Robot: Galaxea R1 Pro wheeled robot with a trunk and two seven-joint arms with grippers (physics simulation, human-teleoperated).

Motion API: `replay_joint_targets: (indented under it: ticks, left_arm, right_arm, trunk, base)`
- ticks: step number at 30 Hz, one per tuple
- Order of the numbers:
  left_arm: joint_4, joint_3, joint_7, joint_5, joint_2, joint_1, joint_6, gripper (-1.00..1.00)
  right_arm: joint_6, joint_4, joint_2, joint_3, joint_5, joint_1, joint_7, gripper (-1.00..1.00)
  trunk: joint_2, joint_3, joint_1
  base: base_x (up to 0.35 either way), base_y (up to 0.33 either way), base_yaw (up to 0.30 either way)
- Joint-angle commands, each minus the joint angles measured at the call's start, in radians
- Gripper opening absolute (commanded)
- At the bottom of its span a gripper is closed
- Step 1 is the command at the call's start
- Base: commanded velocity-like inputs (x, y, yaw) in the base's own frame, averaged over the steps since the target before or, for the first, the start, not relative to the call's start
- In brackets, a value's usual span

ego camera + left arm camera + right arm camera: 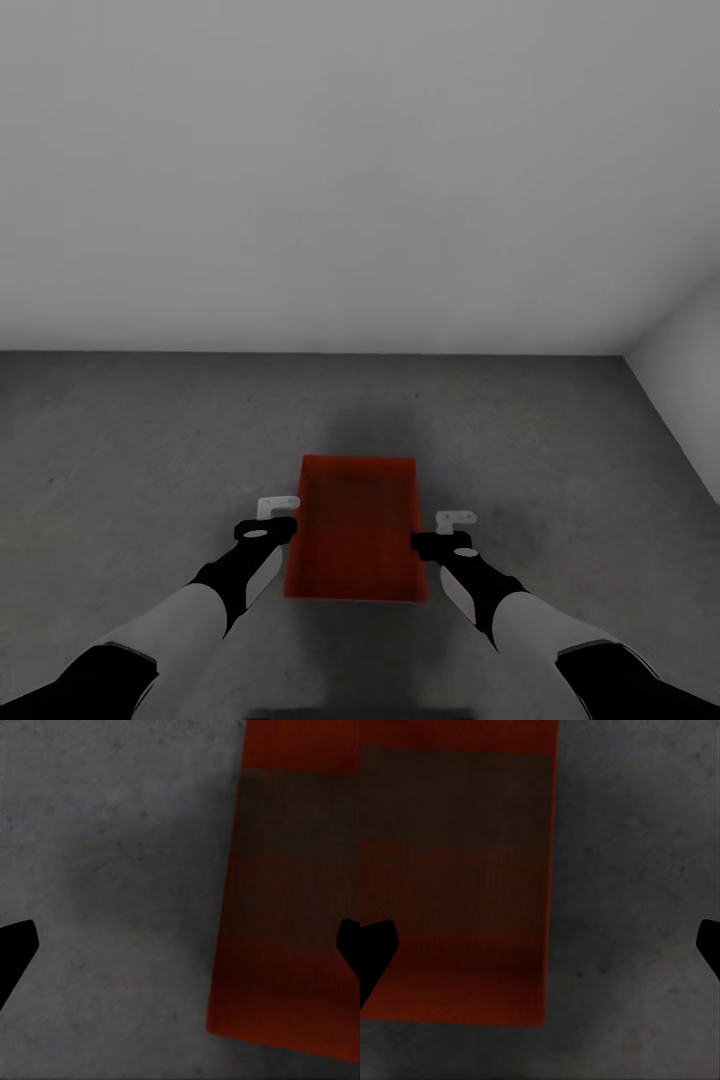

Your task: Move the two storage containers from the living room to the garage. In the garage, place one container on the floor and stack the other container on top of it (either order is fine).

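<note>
Garage: orange-red storage container [357, 528] sits open-topped on dark grey concrete floor [120, 440], short of pale grey wall [300, 170]. I see left claw [277, 512] just beside its left wall, right claw [456, 525] just beside right wall. Both claws wide apart in wrist views, gripping nothing.

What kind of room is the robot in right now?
Probably a garage or bare utility room: a speckled dark grey concrete floor, plain pale grey walls, and no furniture in sight. One orange-red storage container sits between the grippers.
</note>
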Motion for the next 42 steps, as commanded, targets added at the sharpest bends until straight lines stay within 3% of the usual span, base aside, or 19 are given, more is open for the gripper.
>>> replay_joint_targets:
  ticks: [1,42]
  left_arm:
    - [-0.002,-0.009,0.007,0.008,0.001,0.000,0.005,1.00]
    - [0.000,-0.007,0.007,0.008,0.003,0.000,0.005,1.00]
  right_arm:
    - [-0.001,0.000,0.000,0.009,-0.011,0.000,-0.004,1.00]
    - [-0.001,0.000,0.000,0.009,-0.011,0.000,-0.005,1.00]
  trunk:
    - [0.007,0.003,-0.004]
    - [0.294,0.131,-0.161]
  base:
    - [0.000,0.000,0.000]
    - [0.000,0.000,0.000]
